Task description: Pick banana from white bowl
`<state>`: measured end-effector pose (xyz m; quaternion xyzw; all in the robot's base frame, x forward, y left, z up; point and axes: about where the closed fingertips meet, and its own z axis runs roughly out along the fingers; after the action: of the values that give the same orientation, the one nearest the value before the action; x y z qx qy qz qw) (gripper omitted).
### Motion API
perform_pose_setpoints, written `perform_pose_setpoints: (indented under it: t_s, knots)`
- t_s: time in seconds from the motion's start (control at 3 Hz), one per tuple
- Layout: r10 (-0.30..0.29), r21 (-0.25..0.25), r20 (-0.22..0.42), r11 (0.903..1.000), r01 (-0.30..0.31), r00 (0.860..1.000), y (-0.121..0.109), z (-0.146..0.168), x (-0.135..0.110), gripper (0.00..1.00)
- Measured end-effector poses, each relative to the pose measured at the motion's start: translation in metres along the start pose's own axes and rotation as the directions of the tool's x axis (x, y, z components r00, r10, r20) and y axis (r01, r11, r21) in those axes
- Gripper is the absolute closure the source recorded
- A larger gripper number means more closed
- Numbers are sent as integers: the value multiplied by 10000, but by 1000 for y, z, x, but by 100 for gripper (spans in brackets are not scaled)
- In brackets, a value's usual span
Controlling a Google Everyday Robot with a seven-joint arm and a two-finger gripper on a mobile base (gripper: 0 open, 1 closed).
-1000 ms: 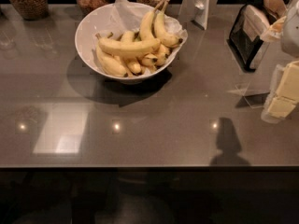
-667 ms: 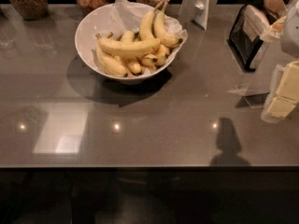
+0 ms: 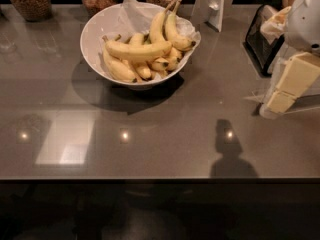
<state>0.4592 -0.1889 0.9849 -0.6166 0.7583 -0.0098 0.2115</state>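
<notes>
The white bowl (image 3: 91, 30), lined with crumpled white paper, stands on the grey counter at the back left of centre. It holds several bananas. The banana (image 3: 137, 50), long, thick and plain yellow, lies across the top of the pile. Two strongly curved bananas (image 3: 170, 29) with long stems lean at the bowl's right side. My gripper (image 3: 274, 104), cream coloured under a white arm, hangs at the far right high above the counter, well to the right of the bowl and holding nothing.
Three glass jars (image 3: 30, 0) of dry goods line the back edge. A white upright stand (image 3: 212, 4) is behind the bowl's right side. A black holder (image 3: 257, 36) with packets sits at the back right, close to my arm.
</notes>
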Motion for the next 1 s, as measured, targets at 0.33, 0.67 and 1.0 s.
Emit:
perform_pose_setpoints:
  t_s: [0.33, 0.67, 1.0]
  knots:
    - [-403, 230, 801, 9990, 386, 9960, -19, 8, -34, 0]
    - [-789, 353, 1488, 9966, 744, 9857, -41, 18, -68, 0]
    - [-1103, 202, 2079, 9939, 1085, 9719, -60, 39, -102, 0]
